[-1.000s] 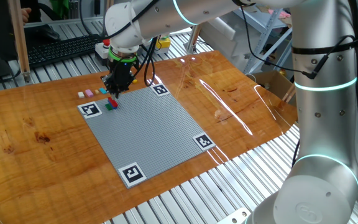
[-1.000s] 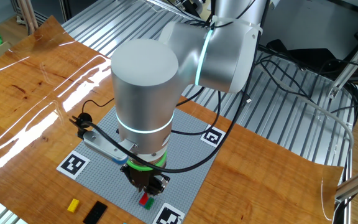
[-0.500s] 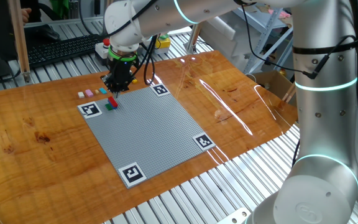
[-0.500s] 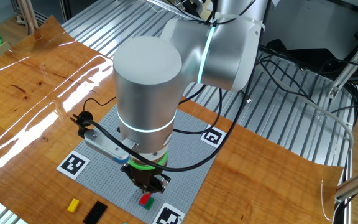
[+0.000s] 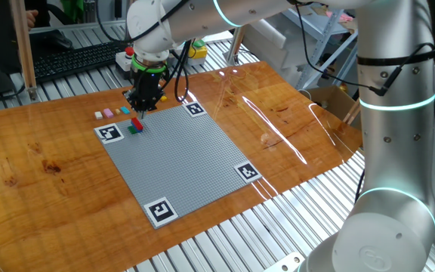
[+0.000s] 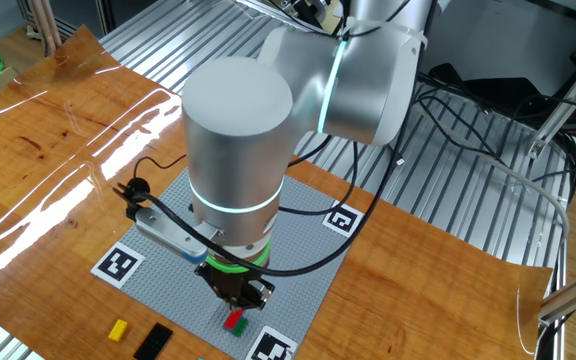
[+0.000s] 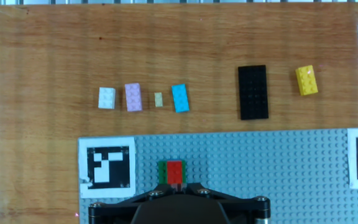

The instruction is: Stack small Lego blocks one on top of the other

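Observation:
A red block [image 7: 175, 172] sits stacked on a blue block on a green block [image 7: 162, 171] at the far edge of the grey baseplate [image 7: 278, 162]. The stack also shows in one fixed view [image 5: 135, 125] and in the other fixed view [image 6: 234, 321]. My gripper [image 7: 176, 185] hangs just above the stack with its jaws together and holds nothing; it also shows in both fixed views [image 5: 140, 107] [image 6: 236, 304]. Loose on the wood lie a white block [image 7: 106, 98], a pink block [image 7: 133, 96], a tiny tan piece [image 7: 158, 99], a blue block [image 7: 180, 98], a black block [image 7: 253, 91] and a yellow block [image 7: 306, 80].
Square black-and-white markers [image 7: 110, 167] sit at the baseplate's corners. A keyboard [image 5: 74, 60] and a red push button [image 5: 130, 51] lie beyond the table's far edge. My own arm's big body [image 6: 238, 150] hides much of the plate in the other fixed view.
My gripper has lifted a little off the red-on-blue-on-green stack, which stays on the baseplate. The loose blocks have not moved.

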`<state>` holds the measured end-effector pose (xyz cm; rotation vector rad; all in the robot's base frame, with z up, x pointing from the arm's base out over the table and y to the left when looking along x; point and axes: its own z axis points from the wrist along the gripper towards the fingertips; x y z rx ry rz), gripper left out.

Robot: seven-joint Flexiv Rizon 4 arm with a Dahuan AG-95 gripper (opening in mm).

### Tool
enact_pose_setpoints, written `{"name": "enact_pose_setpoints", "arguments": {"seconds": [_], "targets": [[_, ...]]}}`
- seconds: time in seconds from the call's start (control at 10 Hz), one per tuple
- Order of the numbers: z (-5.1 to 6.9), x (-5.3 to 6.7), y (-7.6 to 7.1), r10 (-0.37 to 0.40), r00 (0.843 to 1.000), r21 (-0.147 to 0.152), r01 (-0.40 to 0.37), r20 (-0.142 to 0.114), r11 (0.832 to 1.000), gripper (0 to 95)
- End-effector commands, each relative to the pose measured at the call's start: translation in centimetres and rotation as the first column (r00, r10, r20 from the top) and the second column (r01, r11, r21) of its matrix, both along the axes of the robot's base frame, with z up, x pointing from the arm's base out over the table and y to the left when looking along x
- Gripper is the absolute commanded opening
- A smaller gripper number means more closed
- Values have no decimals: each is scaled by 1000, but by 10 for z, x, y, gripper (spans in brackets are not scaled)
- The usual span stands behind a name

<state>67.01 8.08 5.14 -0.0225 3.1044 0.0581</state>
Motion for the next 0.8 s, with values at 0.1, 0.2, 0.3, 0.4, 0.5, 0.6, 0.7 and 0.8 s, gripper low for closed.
{"name": "enact_pose_setpoints", "arguments": {"seconds": [0.1, 0.2, 0.3, 0.4, 0.5, 0.6, 0.7, 0.8], "targets": [[-24, 1, 0, -5, 999, 15, 5, 31, 1000, 0], [-31, 0, 0, -6, 999, 19, 5, 44, 1000, 0], [-31, 1, 1, -10, 999, 25, 8, 49, 1000, 0], [-27, 2, 2, -12, 999, 24, 11, 45, 1000, 0], [-23, 2, 3, -14, 999, 23, 13, 41, 1000, 0], [-20, 2, 3, -12, 1000, 22, 11, 28, 1000, 0], [-14, 2, 3, -9, 1000, 20, 9, 6, 1000, 0], [-11, 1, 3, -9, 1000, 19, 9, -7, 1000, 0]]}}
